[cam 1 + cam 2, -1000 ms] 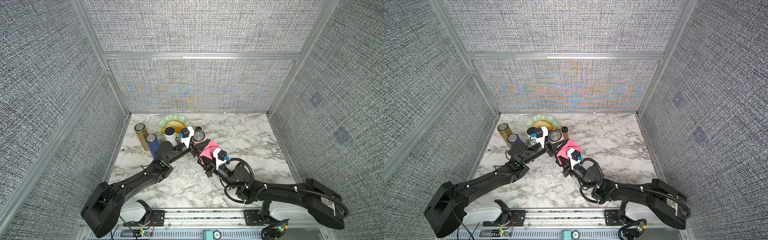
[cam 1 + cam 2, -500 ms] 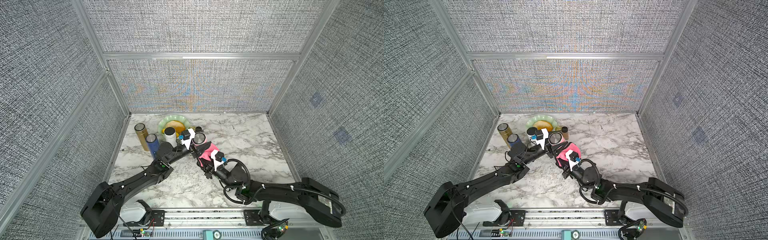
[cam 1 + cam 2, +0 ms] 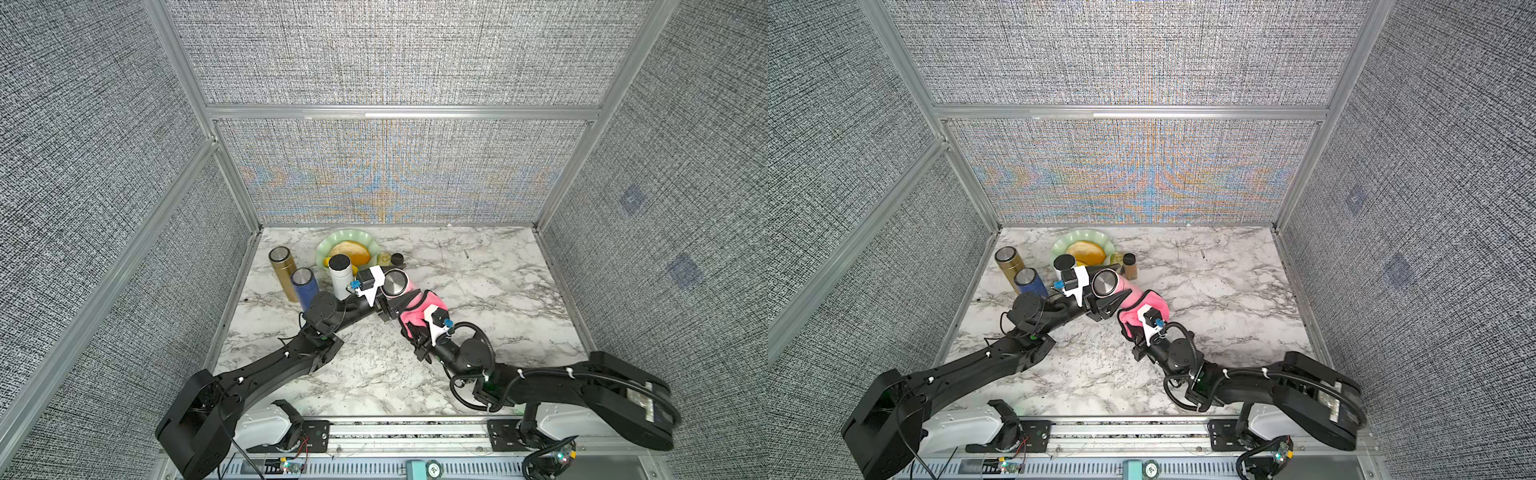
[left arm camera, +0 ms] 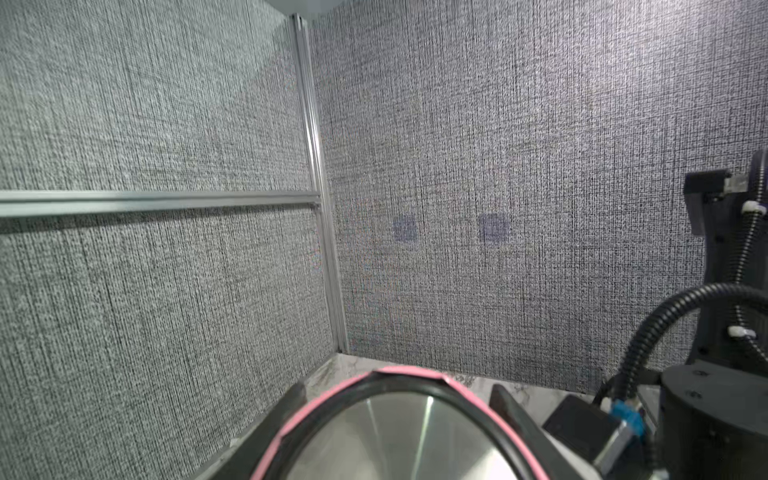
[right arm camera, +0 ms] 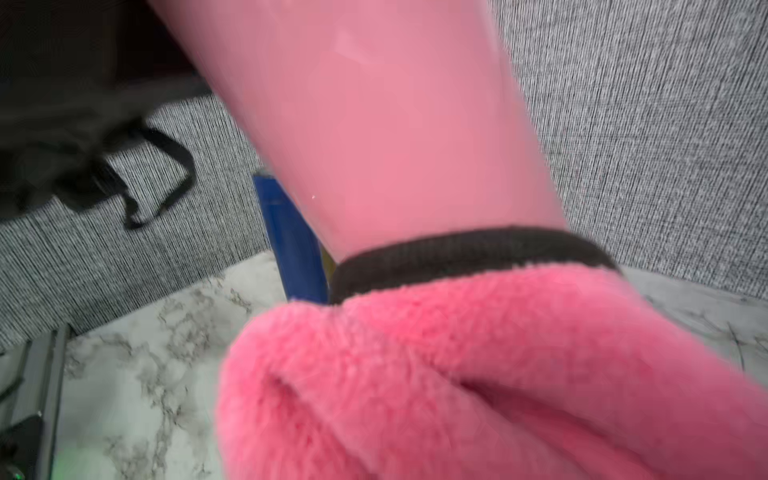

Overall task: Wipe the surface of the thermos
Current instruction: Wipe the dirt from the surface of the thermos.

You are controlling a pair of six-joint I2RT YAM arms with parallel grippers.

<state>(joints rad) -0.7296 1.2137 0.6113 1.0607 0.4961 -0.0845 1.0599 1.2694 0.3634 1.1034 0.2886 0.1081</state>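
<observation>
Right in the middle of the worktop [image 3: 490,291], both arms meet over the pink thermos [image 3: 411,286]. The left gripper [image 3: 388,308] is clamped on it near its steel end, and that shiny round end faces up and toward the back-left in both top views. The bottle leans over, well off upright. From the left wrist view you see the steel disc with its pink rim [image 4: 399,432] sitting snug between the two dark fingers [image 4: 266,432].

On the other side, the right gripper [image 3: 415,325] is closed tight on a fluffy pink cloth [image 3: 422,309], its tips buried in the fabric. The cloth is bunched around the lower part of the thermos, pressed right against it. The right wrist view is blurred, but it shows the smooth pink body [image 5: 374,124] running down into the cloth [image 5: 478,374], with the cloth's dark hem lying across the bottle. The thermos's lower end is hidden in the fabric, held up well clear of the marble.

Behind the left arm stand a gold thermos [image 3: 282,266], a blue thermos [image 3: 304,286] just beside it, and a white thermos [image 3: 340,276] with a black lid. At the back sits a green plate [image 3: 328,243] holding something orange, with a small jar [image 3: 1129,266] beside it.
</observation>
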